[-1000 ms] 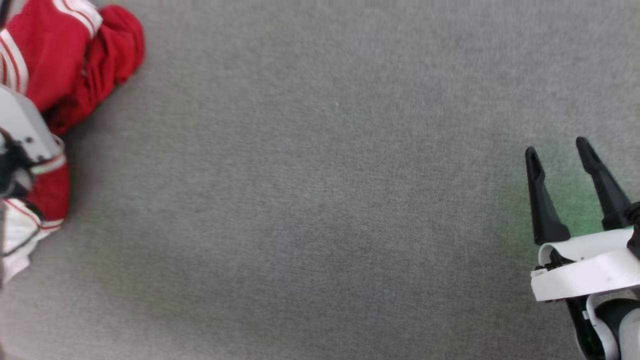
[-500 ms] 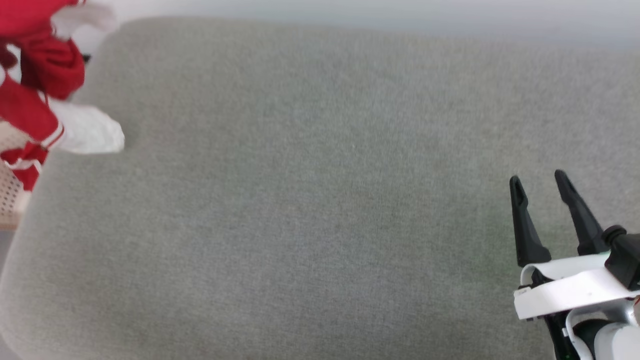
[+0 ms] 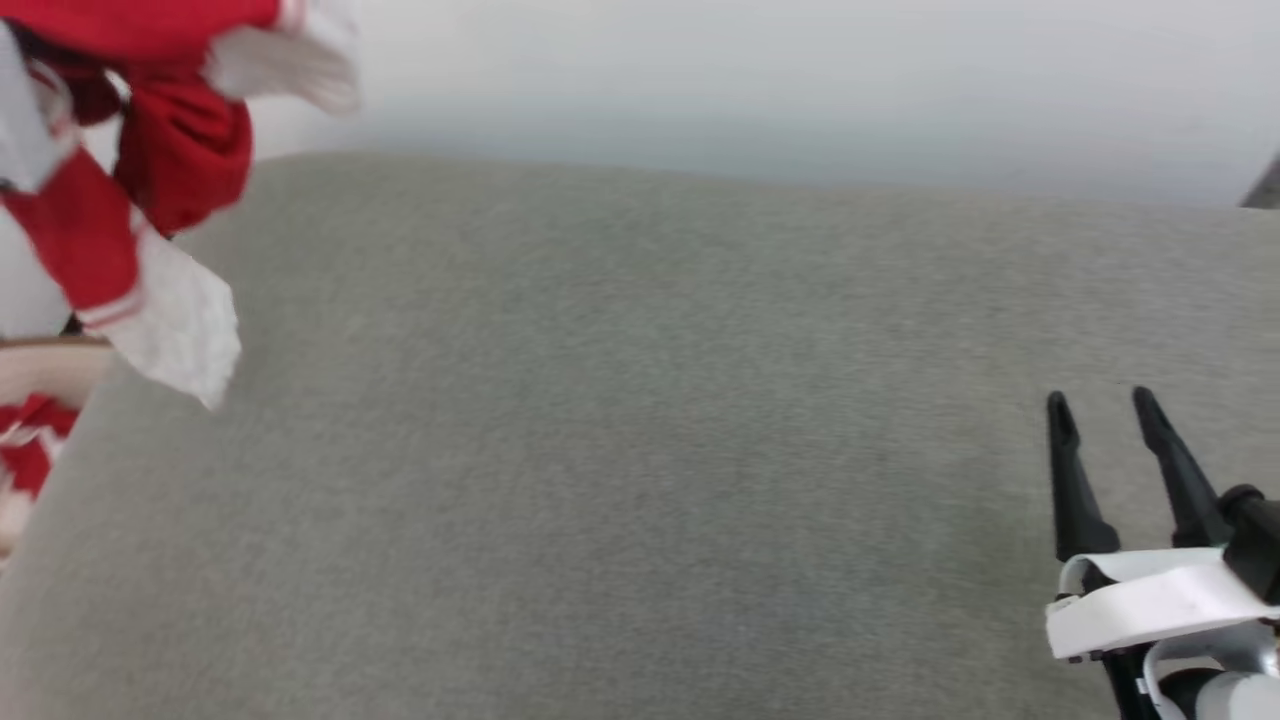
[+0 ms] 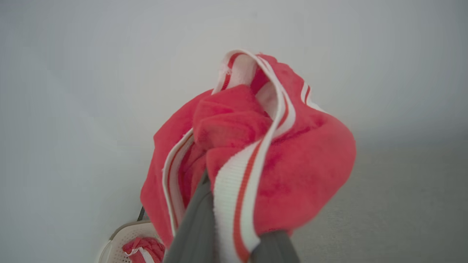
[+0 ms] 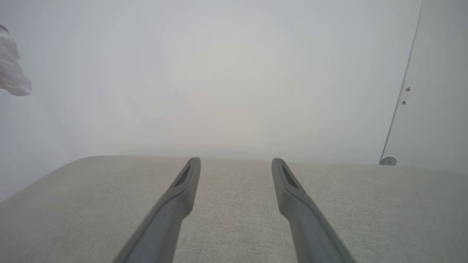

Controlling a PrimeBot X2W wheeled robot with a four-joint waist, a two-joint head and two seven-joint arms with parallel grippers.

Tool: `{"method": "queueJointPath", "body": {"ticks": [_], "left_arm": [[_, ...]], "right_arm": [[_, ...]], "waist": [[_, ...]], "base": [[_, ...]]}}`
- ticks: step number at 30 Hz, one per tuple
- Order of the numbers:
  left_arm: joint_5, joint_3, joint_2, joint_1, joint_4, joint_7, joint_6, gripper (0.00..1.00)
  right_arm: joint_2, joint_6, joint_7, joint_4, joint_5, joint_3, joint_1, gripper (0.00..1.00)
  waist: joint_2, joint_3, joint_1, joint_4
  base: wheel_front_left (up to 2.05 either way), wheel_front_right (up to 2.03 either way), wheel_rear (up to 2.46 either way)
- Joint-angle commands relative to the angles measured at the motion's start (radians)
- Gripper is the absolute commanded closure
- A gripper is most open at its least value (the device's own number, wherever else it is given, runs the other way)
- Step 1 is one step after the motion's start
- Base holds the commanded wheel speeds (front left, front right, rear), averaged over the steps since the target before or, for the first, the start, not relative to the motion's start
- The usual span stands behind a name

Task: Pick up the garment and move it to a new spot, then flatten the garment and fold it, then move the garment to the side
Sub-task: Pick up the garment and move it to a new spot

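The garment (image 3: 180,150), bright red with white sleeve ends and striped trim, hangs bunched in the air at the upper left of the head view, above the left end of the grey cushioned surface (image 3: 640,450). In the left wrist view my left gripper (image 4: 234,219) is shut on the garment (image 4: 299,164), with a band of its striped trim between the two grey fingers. A white sleeve end (image 5: 12,73) shows at the left edge of the right wrist view. My right gripper (image 3: 1100,397) hovers open over the surface's right side, its fingers (image 5: 182,190) spread with nothing between them.
A white perforated basket (image 4: 120,233) with more red-and-white cloth (image 4: 144,248) in it stands below the held garment, off the surface's left end. A pale wall rises behind the far edge. A small round doorstop (image 5: 387,160) sits at the wall corner on the right.
The garment has gone from lying on the surface's left end to hanging in the air. The head camera has tilted up, bringing the far edge and wall into view. The right gripper stays open.
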Motion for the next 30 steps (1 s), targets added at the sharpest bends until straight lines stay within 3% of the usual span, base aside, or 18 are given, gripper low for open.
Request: {"method": "queueJointPath", "body": {"ticks": [1,7,15,22,30], "left_arm": [[-0.015,0.006,0.005,0.029,-0.05,0.02,0.026,1.0],[-0.038,0.005,0.005,0.128,-0.277,0.101,0.142,1.0],[-0.021,-0.05,-0.043,0.194,-0.525,0.194,0.278,1.0],[0.003,-0.13,-0.095,0.227,-0.626,0.246,0.325,1.0],[0.021,-0.217,-0.15,0.309,-0.591,0.228,0.328,1.0]], "right_arm": [[0.001,0.0,-0.007,0.008,-0.006,-0.017,0.007,0.0],[-0.008,0.0,-0.018,0.029,-0.034,-0.085,0.013,0.0],[-0.009,0.0,-0.034,0.058,-0.051,-0.151,0.0,0.0],[-0.003,0.0,-0.062,0.11,-0.038,-0.165,-0.023,0.0],[0.003,0.0,-0.113,0.183,-0.021,-0.161,-0.042,0.0]], "waist": [[0.0,-0.04,0.0,-0.06],[0.0,-0.048,0.0,-0.133],[0.0,-0.029,0.0,-0.234],[0.0,0.013,0.0,-0.312],[0.0,0.062,0.0,-0.364]], "base": [[0.0,0.0,0.0],[0.0,0.0,0.0],[0.0,0.0,0.0],[0.0,0.0,0.0],[0.0,0.0,0.0]]}}
